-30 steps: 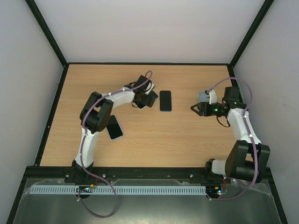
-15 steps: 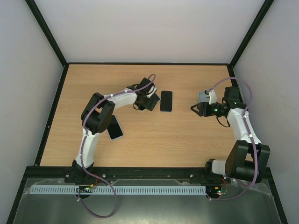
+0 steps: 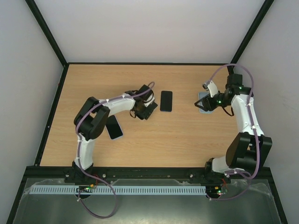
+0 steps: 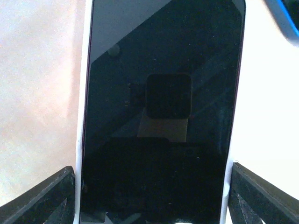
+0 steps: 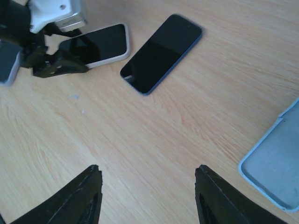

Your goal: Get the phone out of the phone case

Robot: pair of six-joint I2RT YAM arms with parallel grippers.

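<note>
Pale wooden table (image 3: 140, 144); black-framed white walls (image 3: 140, 28); phone (image 3: 166, 101) lies flat.

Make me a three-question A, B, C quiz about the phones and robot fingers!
1. Where does the empty light blue case lie? A) beside the right fingers B) on top of a phone C) on the floor
2. What colour is the fitted case around the phone between the left fingers? A) red B) white C) green
3. The right fingers are: A) open, holding nothing B) shut on a phone C) shut on a cup
Answers: 1 A, the right wrist view shows it beside them; 2 B, a white rim edges the screen; 3 A, only table shows between them.
</note>
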